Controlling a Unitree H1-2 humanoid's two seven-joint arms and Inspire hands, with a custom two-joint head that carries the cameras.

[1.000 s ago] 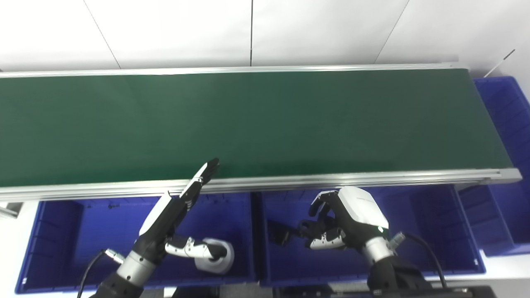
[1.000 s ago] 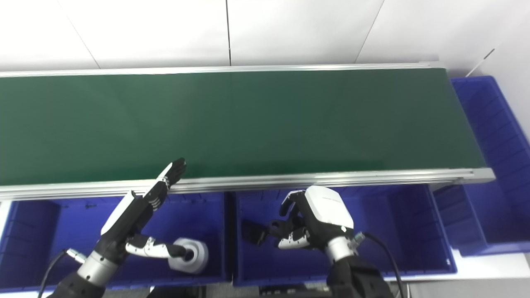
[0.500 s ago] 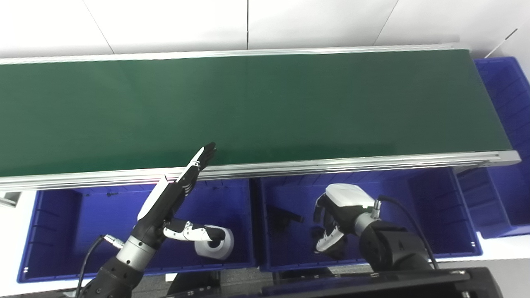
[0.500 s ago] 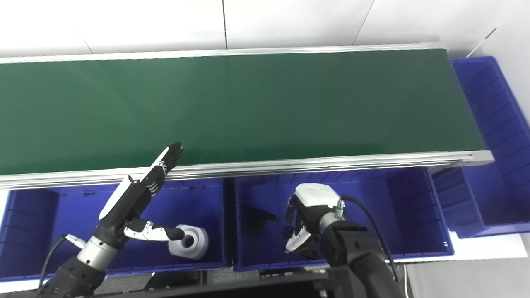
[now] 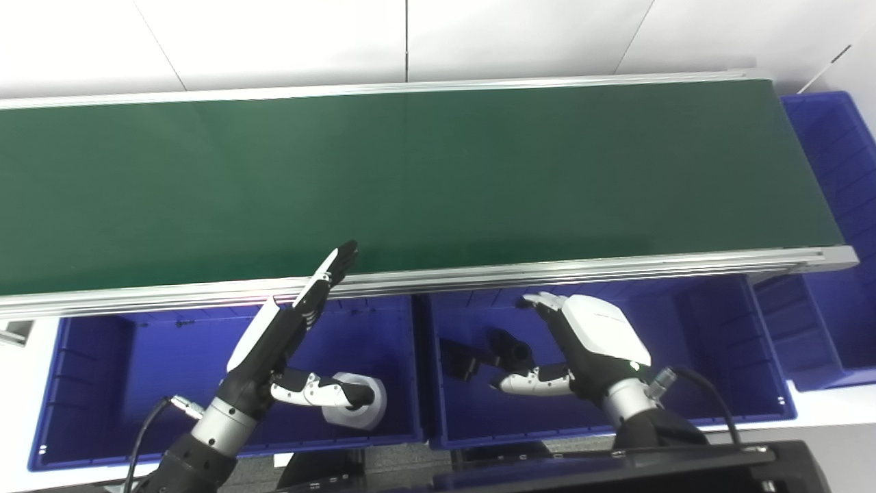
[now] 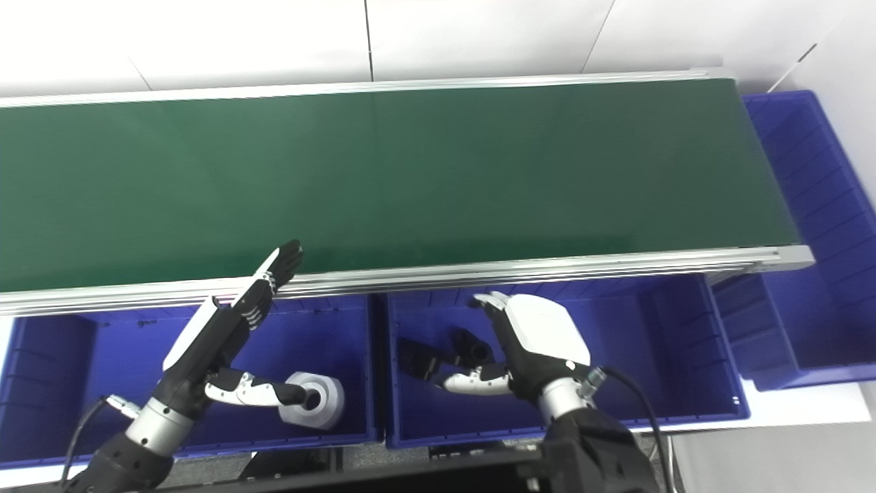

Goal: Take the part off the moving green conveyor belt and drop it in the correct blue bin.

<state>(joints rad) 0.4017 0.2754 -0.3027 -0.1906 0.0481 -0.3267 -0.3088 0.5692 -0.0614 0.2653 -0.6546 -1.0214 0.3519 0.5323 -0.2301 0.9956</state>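
- Fingers (image 5: pixel 540 301) of the right hand (image 5: pixel 592 339) are spread wide with the thumb out at 9 o'clock; they hold nothing. The hand hovers over the middle blue bin (image 5: pixel 725 356).
- Black part (image 5: pixel 510 349) lies on that bin's floor, just at 9 o'clock of the right hand, apart from it. A second dark piece (image 5: pixel 460 357) sits beside it, further toward 9 o'clock.
- Left hand (image 5: pixel 287 329): fingers straight and flat, tips reaching toward 1 o'clock over the belt's near rail; empty. Its thumb points at a white ring-shaped part (image 5: pixel 356 411) in the left blue bin (image 5: pixel 89 383); touching or not, cannot tell.
- Green conveyor belt (image 5: pixel 438 171) carries no part in view.
- Judgement: the drop looks finished; both hands wait for the next piece.
- Risk: left fingertips overhanging the rail could catch the moving belt or knock an arriving part askew.
- Risk: the right hand, low in the bin, may be late to the belt, and a part could ride past into the far-right bin (image 5: pixel 831 178).
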